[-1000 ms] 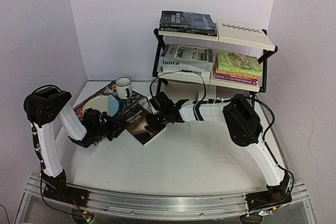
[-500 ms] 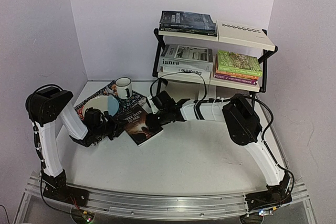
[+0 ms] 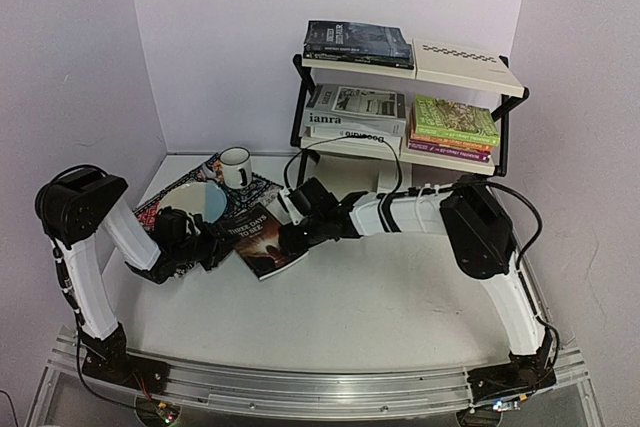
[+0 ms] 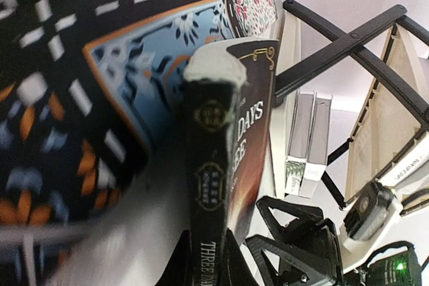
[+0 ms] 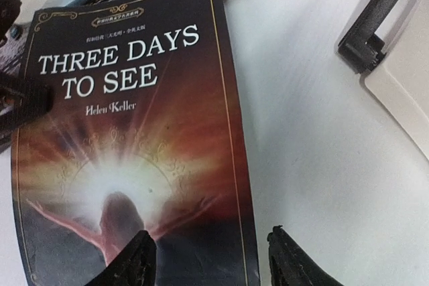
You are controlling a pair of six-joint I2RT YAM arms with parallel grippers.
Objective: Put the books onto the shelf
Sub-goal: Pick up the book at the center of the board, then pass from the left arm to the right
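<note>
At placemat (image 4: 60,98) edge | left tool (image 3: 222,245) clamps book (image 3: 262,239) | right tool (image 5: 209,238) released | mug (image 3: 236,166), bowl (image 3: 200,202) beside

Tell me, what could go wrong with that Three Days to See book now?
1. The left gripper pinches the book only at its spine edge, so it might slip or flop open.
2. The right gripper is open over the other edge; closing badly could crease the cover.
3. The mug and bowl sit close by, so a swing might knock them.
</note>
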